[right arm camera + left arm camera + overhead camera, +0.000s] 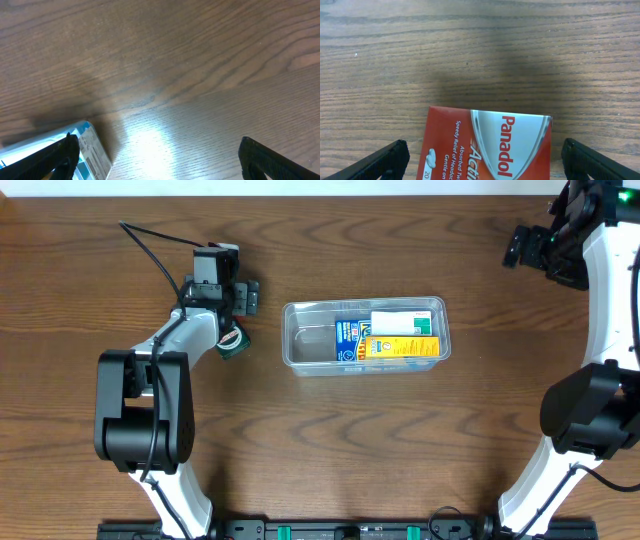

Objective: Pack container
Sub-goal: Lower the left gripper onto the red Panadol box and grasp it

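Observation:
The clear plastic container sits mid-table and holds a blue box, a white and green box and a yellow box. My left gripper is left of the container, over a red Panadol box. In the left wrist view the Panadol box lies on the table between my open fingers, with a gap on each side. My right gripper is at the far right back, open and empty.
The blue and white box lies in the container. The wooden table stretches in front of the container. The arm bases stand at front left and front right.

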You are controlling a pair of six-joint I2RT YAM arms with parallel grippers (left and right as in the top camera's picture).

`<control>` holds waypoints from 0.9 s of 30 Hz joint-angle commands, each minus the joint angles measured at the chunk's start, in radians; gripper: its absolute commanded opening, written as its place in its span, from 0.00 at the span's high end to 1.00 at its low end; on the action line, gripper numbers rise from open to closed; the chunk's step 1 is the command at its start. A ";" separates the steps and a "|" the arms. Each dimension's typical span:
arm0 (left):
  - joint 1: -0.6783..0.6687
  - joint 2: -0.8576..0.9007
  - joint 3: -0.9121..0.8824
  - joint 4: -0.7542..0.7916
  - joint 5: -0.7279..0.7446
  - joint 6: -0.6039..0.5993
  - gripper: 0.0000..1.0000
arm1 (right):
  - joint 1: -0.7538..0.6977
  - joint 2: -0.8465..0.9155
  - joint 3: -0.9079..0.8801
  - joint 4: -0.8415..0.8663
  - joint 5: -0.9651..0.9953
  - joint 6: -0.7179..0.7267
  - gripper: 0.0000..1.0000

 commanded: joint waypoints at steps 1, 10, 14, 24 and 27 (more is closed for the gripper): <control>0.003 0.024 0.007 -0.001 0.011 0.037 0.02 | -0.003 -0.002 0.015 -0.001 -0.007 0.011 0.01; 0.004 0.057 0.007 0.013 0.010 0.040 0.02 | -0.003 -0.002 0.015 -0.001 -0.007 0.011 0.01; 0.008 0.057 0.007 0.019 0.006 0.039 0.02 | -0.003 -0.002 0.015 -0.001 -0.007 0.011 0.01; 0.055 0.058 0.007 0.020 0.006 0.034 0.02 | -0.003 -0.002 0.015 -0.001 -0.007 0.011 0.01; 0.057 0.058 0.007 0.020 0.013 0.032 0.02 | -0.003 -0.002 0.015 -0.001 -0.007 0.011 0.01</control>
